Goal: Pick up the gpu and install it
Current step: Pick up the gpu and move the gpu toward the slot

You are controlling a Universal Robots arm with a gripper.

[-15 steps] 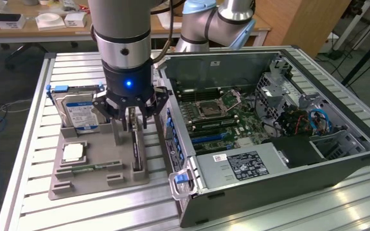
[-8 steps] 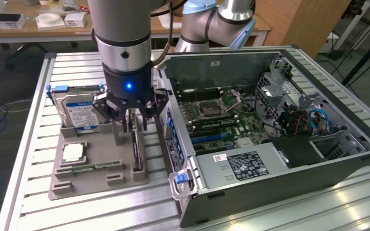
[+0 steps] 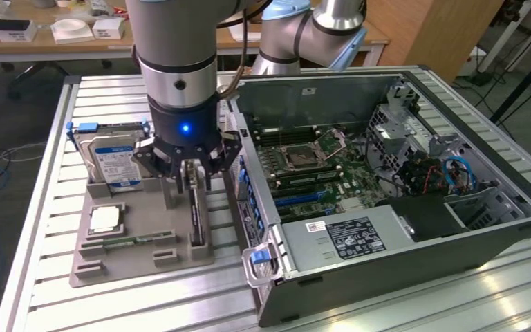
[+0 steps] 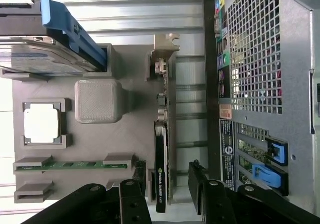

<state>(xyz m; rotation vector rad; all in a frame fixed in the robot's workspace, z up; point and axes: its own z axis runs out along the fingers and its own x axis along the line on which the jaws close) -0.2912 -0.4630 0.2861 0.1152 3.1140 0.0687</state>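
A: What sits in the grey holder tray point(image 3: 136, 266)?

B: Four parts, each in its own slot. The gpu point(image 3: 196, 214) stands on edge directly under the end effector point(image 3: 191, 176). A hard drive point(image 3: 113, 162) stands upright just beside the end effector. Farther off, a processor chip point(image 3: 106, 219) lies flat and a green memory stick point(image 3: 136, 241) sits in its groove.

A: And the end effector?

B: Part open, holding nothing. Its fingers point(image 4: 199, 184) straddle the gpu's black end, with a gap on each side.

A: Room to move?

B: Tight on one side. The gpu's slot runs along the tray's edge. Past the finger there stands the open computer case point(image 3: 358, 277), with a narrow strip of bare desk point(image 4: 190, 119) between. Past the other finger rises a grey block point(image 4: 97, 100).
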